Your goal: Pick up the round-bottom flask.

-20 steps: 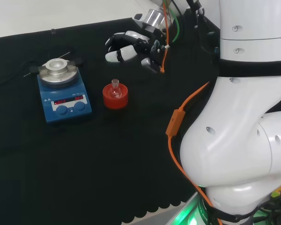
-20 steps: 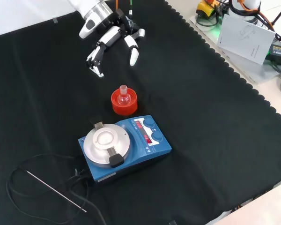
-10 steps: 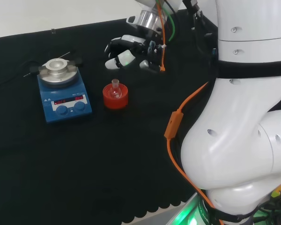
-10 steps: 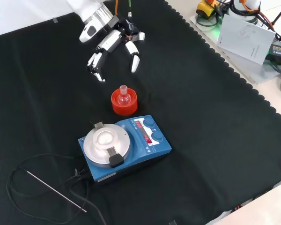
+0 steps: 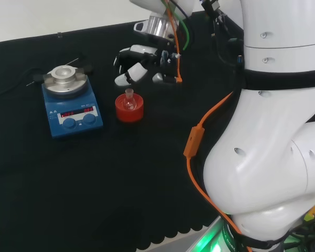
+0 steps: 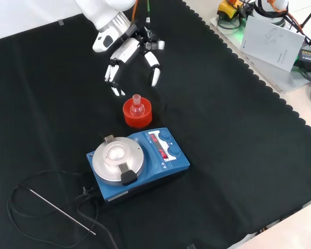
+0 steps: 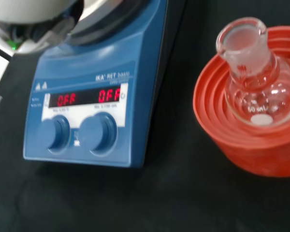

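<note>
Bench: black cloth (image 6: pixel 238 129), where we see a blue hotplate (image 6: pixel 140 162).
Flask (image 6: pixel 137 107): mid-cloth in red stand (image 6: pixel 137 116); small, light, brittle, slippery; we'd take its neck.
Hand (image 6: pixel 130 49): fingers spread, empty, just beyond flask.

Small clear flask (image 7: pixel 253 82) sits upright in a red ribbed stand (image 7: pixel 249 140) on black cloth (image 7: pixel 111 203). Beside it, apart, a blue hotplate (image 7: pixel 94 96) with two knobs (image 7: pixel 77 133) and a lit red display.
</note>
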You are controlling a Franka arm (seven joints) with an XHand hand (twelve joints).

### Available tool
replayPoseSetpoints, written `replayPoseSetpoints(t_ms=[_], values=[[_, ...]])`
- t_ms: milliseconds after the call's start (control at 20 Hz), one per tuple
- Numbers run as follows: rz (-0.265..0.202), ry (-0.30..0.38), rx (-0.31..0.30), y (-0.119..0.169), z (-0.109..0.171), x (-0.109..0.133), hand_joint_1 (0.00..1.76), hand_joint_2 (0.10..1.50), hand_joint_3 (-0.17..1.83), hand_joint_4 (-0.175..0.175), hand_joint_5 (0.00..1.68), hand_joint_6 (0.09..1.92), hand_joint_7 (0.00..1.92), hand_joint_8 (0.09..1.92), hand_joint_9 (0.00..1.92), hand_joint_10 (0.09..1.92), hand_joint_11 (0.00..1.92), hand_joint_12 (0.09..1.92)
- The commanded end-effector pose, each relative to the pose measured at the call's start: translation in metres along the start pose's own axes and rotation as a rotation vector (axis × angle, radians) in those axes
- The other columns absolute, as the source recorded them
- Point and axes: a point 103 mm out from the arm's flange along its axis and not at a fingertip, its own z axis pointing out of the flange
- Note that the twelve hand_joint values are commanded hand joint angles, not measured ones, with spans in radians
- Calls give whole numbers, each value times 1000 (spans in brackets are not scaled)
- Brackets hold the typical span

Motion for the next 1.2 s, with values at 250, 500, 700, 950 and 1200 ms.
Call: replayPoseSetpoints(t_ms=[250,500,700,950,1200], values=[[-10,-126,79,3,19,5,862,360,844,-175,261,953,547,984,547,972,358,1435],[-15,-179,103,4,12,7,848,359,840,-175,247,951,515,994,489,996,291,1459],[-16,-196,114,5,3,7,838,360,838,-173,231,943,494,994,470,996,275,1460],[4,-208,91,8,-9,0,829,360,836,-172,222,937,480,999,451,998,259,1464],[30,-255,94,6,-13,-4,828,362,834,-172,221,935,474,1003,443,1000,252,1467]])
